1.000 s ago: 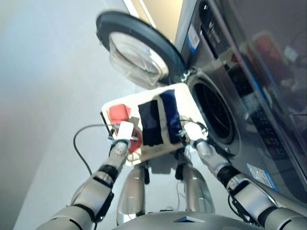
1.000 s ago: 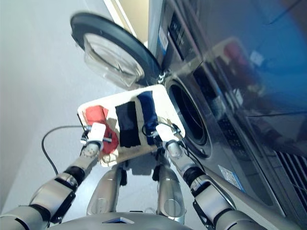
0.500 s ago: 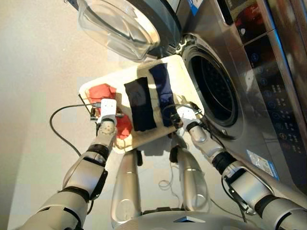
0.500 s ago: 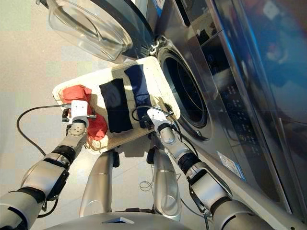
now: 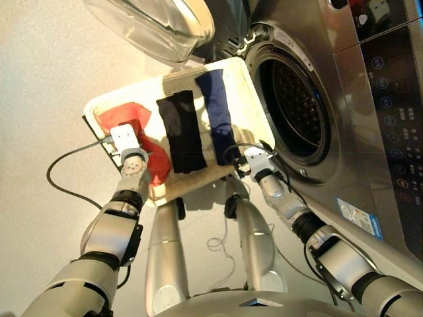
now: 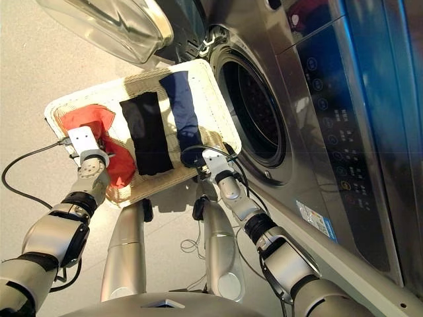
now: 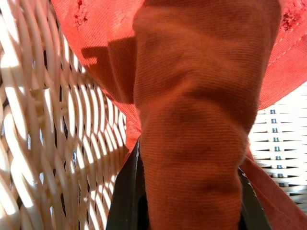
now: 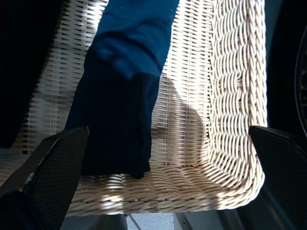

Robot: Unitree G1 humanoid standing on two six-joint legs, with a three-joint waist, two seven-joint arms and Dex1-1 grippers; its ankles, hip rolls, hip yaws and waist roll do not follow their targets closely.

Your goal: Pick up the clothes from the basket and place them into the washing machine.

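Left eye view, basket (image 5: 246,92) before washing machine (image 5: 370,119) porthole, coral-red strip (image 5: 153,165) pinched in left gripper (image 5: 132,158) jaws, black strip (image 5: 180,132) and navy strip (image 5: 215,112) flat in basket, right gripper (image 5: 246,162) jaws spread wide at the near rim, navy end between them.

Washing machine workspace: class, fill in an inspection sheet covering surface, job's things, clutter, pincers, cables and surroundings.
Surface: pale floor.
Job's things: basket holds coral-red cloth, black cloth, navy cloth; washing machine door open.
Clutter: nothing seen.
Pincers: left pincer shut on coral-red cloth; right pincer open over the navy cloth's near end.
Cables: black cable on floor.
Surroundings: nothing seen.
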